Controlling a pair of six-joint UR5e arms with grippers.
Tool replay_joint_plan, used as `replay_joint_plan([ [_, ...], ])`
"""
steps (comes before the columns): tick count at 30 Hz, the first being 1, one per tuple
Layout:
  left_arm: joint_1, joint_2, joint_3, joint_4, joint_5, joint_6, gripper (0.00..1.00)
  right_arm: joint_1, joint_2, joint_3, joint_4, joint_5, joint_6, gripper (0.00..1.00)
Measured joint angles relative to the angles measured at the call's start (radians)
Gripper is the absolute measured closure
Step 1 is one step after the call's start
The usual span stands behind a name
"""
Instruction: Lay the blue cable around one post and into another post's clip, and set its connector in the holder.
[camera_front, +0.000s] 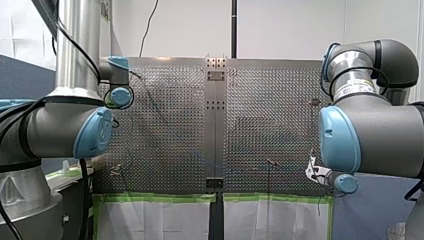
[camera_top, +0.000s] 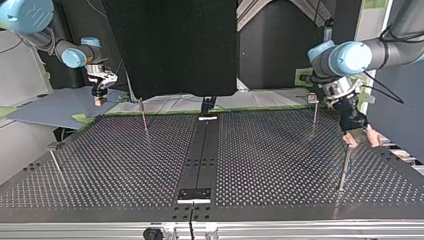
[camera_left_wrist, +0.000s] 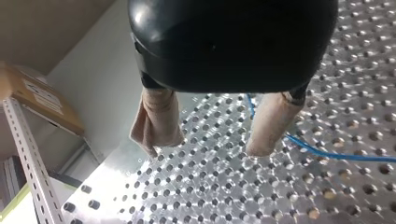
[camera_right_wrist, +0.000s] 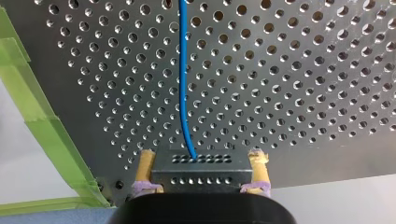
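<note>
- Nearest the top view's camera, a small black block (camera_top: 195, 194) sits on the dark centre strip (camera_top: 202, 150) of the perforated table (camera_top: 280, 165). What it is cannot be told.
- A near right post (camera_top: 343, 170) and a near left post (camera_top: 55, 162), both thin, stand upright on the table.
- The left gripper (camera_top: 361, 141) hangs just above and behind the near right post. Its jaws stand wide, the beige pads (camera_left_wrist: 158, 123) well apart with nothing between them.
- In the left wrist view the blue cable (camera_left_wrist: 327, 151) lies on the table behind one pad. Whether it touches that pad cannot be judged.
- Further back stand two more thin posts, a far left post (camera_top: 144, 117) and a far right post (camera_top: 315, 111).
- Farthest, at the top view's far left corner of the table, the right gripper (camera_top: 100, 100) hangs.
- In the right wrist view its jaws are closed on the connector (camera_right_wrist: 201, 171), a metal block with rows of holes. A yellow pad presses each side.
- The cable leaves the connector's upper face and runs straight away over the table.
- Green tape (camera_right_wrist: 42, 126) lines the table edge beside this gripper.
</note>
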Motion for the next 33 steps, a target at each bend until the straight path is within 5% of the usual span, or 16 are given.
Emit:
replay_joint_plan([
  [18, 0.003, -0.073, 0.033, 0.012, 0.156, -0.162, 0.00, 0.002, 0.003, 0.000, -0.002, 0.000, 0.000, 0.98],
  [25, 0.006, -0.073, 0.039, -0.005, 0.177, -0.220, 0.00, 0.003, 0.003, 0.000, -0.002, 0.000, 0.001, 0.98],
  [33, 0.012, -0.089, 0.053, -0.012, 0.163, -0.215, 0.00, 0.003, 0.004, 0.000, -0.004, 0.000, 0.003, 0.98],
])
